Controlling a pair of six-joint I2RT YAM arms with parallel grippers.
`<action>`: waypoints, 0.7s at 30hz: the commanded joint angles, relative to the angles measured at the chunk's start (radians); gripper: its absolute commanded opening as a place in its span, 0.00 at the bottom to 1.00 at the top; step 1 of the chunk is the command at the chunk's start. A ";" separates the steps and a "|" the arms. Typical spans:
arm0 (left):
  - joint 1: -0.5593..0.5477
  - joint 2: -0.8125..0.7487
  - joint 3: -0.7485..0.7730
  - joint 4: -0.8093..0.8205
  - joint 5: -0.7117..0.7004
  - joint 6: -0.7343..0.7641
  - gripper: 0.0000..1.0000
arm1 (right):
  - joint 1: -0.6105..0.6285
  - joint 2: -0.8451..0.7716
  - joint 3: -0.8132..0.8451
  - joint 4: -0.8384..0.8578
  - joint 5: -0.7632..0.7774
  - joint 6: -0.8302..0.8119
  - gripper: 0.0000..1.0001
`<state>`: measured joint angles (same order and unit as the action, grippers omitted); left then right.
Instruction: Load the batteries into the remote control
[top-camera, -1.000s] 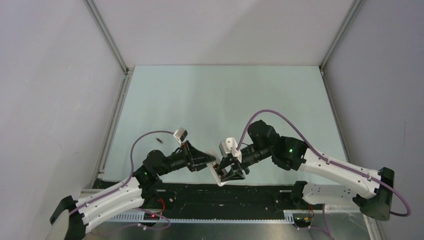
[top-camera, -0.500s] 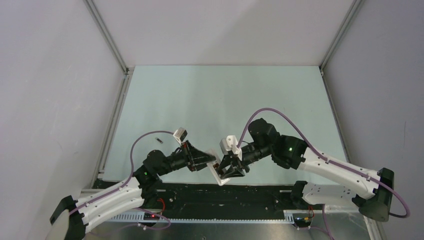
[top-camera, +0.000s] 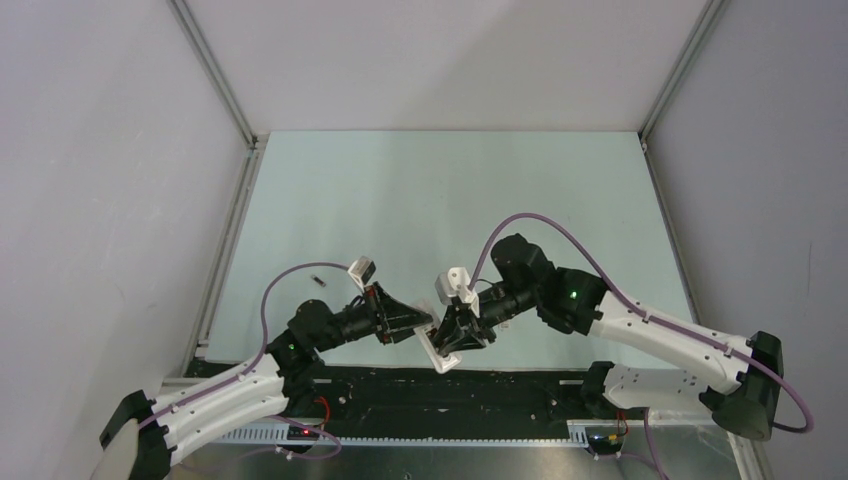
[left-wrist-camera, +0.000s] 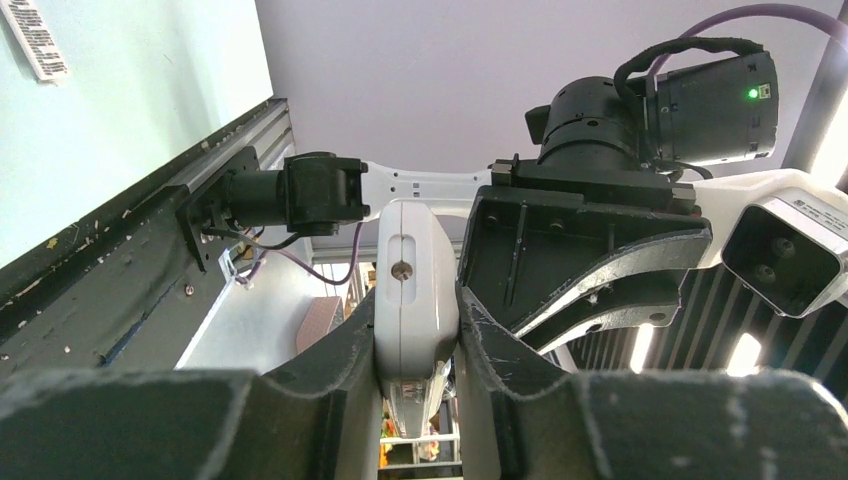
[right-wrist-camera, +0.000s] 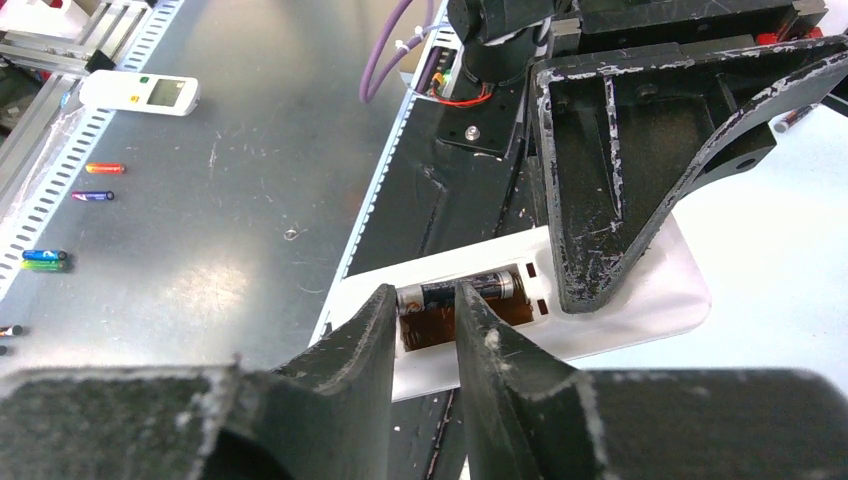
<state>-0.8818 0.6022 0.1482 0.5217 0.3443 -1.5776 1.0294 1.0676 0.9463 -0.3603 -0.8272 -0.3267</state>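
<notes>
My left gripper (top-camera: 432, 335) is shut on the white remote control (top-camera: 440, 352) and holds it edge-on near the table's front edge. In the left wrist view the remote (left-wrist-camera: 415, 290) is pinched between both pads. In the right wrist view the remote (right-wrist-camera: 640, 305) shows its open battery bay with one dark battery (right-wrist-camera: 470, 290) lying in it. My right gripper (right-wrist-camera: 428, 305) is at the bay, its jaws a narrow gap apart with nothing between them and its tips at that battery. Another battery (top-camera: 316, 281) lies on the table to the left.
Below the table's front edge a metal shelf (right-wrist-camera: 230, 200) holds a second white remote (right-wrist-camera: 140, 93) and several loose coloured batteries (right-wrist-camera: 45, 258). A black rail (top-camera: 450, 385) runs along the front edge. A barcode sticker (left-wrist-camera: 35, 40) lies on the table.
My right gripper has narrowed its jaws at the remote's battery bay. My left gripper and the remote have stayed in place.
</notes>
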 joint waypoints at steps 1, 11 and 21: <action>-0.008 -0.011 0.063 0.066 -0.002 0.001 0.00 | -0.005 0.017 -0.008 0.007 -0.006 -0.004 0.29; -0.010 -0.020 0.060 0.067 -0.009 -0.002 0.00 | -0.010 0.038 -0.008 0.009 0.014 -0.001 0.25; -0.011 -0.014 0.055 0.065 -0.023 -0.009 0.00 | 0.007 0.042 -0.008 0.037 0.081 0.045 0.24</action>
<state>-0.8818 0.6010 0.1482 0.4919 0.3351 -1.5703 1.0237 1.0920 0.9463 -0.3740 -0.8249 -0.3027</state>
